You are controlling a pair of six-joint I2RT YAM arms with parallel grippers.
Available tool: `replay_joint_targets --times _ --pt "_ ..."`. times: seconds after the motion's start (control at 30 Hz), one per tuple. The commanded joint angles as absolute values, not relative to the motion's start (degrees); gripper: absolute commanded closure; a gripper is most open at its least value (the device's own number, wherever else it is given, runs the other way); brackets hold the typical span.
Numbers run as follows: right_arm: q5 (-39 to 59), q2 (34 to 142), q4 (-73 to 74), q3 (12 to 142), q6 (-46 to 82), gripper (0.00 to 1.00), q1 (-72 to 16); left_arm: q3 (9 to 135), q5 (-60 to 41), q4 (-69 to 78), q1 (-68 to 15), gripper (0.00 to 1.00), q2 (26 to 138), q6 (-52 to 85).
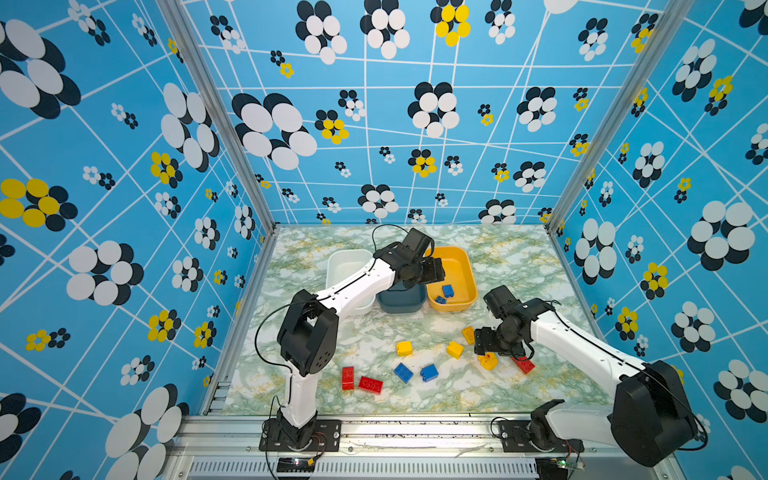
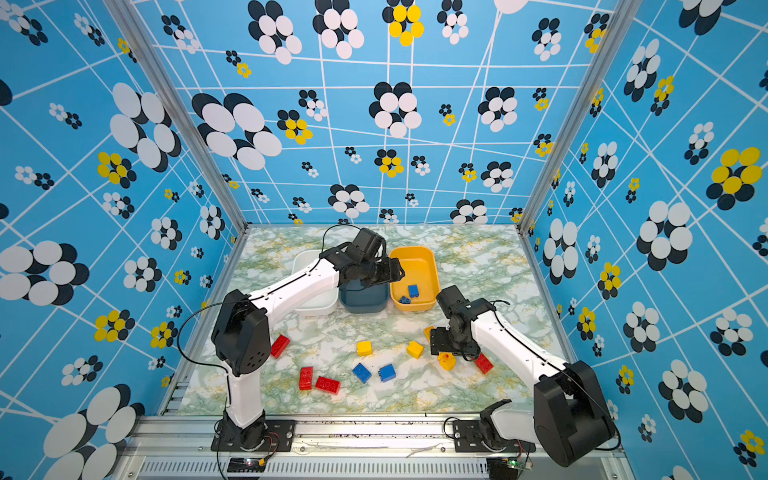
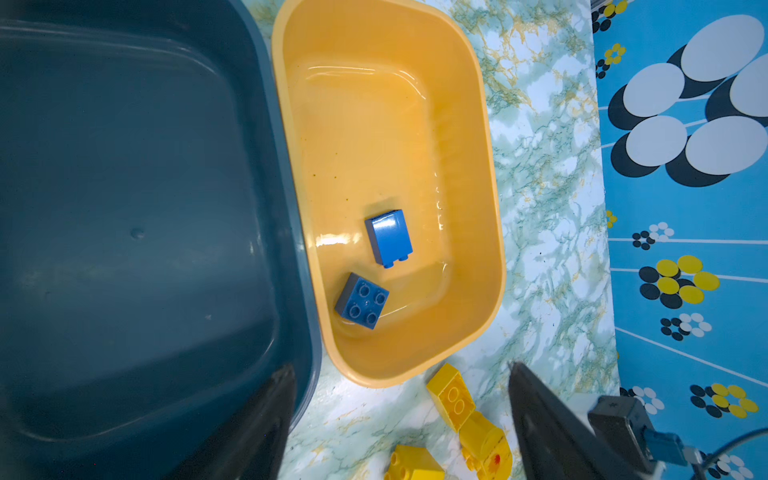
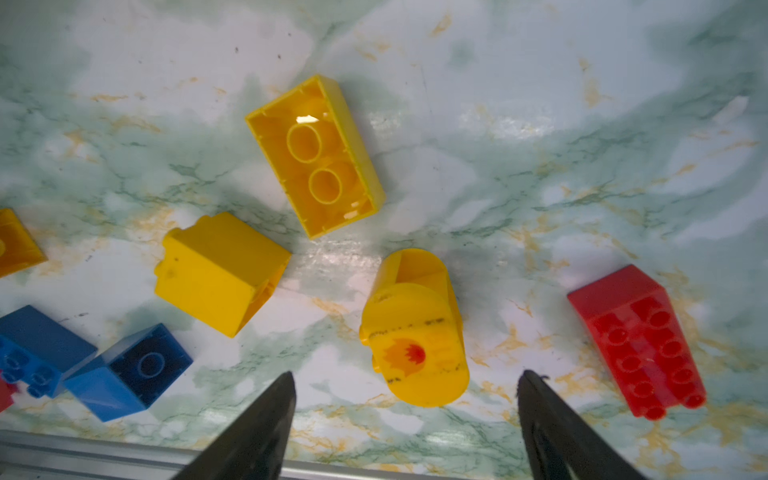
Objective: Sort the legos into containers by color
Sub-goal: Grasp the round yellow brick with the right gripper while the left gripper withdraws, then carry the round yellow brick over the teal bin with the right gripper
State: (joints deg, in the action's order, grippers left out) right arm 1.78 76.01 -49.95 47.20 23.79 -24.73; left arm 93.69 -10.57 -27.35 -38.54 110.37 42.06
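My left gripper [image 1: 432,270] [image 3: 403,365] hangs open and empty over the edge between the dark teal container [image 1: 401,301] [image 3: 124,208] and the yellow-orange container [image 1: 467,266] [image 3: 490,208]. Two blue legos [image 3: 388,237] [image 3: 362,301] lie in the yellow-orange one. The white container [image 1: 345,266] stands left of them, partly behind the arm. My right gripper [image 1: 484,345] [image 4: 407,374] is open just above the rounded yellow lego with a red dot [image 4: 415,332] [image 1: 488,361], not touching it. Loose yellow [image 1: 404,348], blue [image 1: 403,372] and red legos [image 1: 370,385] lie on the table.
A red brick [image 4: 640,340] lies close beside the right gripper, and a hollow-side-up yellow brick [image 4: 316,153] just beyond the rounded piece. Another red brick [image 2: 279,345] sits by the left arm's elbow. Patterned walls enclose three sides; a metal rail [image 1: 374,428] runs along the front.
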Motion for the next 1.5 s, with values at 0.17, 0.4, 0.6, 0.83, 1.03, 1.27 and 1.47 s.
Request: replay_joint_targets --times 0.17,0.4,0.6,0.83,1.03,1.27,1.47 --pt "-0.11 79.55 -47.67 44.75 25.30 0.23 -26.53 84.84 -11.62 -25.43 -38.06 0.15 102.01 41.66" --pt "-0.34 82.81 -45.63 44.20 25.53 0.25 -27.07 79.16 -11.67 -24.17 -37.79 0.12 97.71 42.36" --pt "-1.22 85.57 -45.05 45.57 25.08 0.33 -27.42 76.50 -11.91 -23.88 -37.79 0.10 95.68 42.12" --pt "-1.32 86.44 -45.26 46.35 25.64 0.48 -28.08 72.22 -11.56 -23.38 -37.27 0.06 92.11 42.45" --pt "-1.67 84.62 -47.16 46.73 27.11 0.59 -28.76 68.73 -11.61 -23.21 -35.83 0.04 88.57 42.56" --pt "-3.05 79.06 -53.12 51.79 30.10 0.64 -30.26 63.54 -12.02 -23.15 -31.91 0.03 82.89 42.28" --pt "-4.19 80.64 -55.40 61.06 31.90 0.65 -34.01 59.59 -12.59 -24.67 -27.87 0.02 77.83 41.24"
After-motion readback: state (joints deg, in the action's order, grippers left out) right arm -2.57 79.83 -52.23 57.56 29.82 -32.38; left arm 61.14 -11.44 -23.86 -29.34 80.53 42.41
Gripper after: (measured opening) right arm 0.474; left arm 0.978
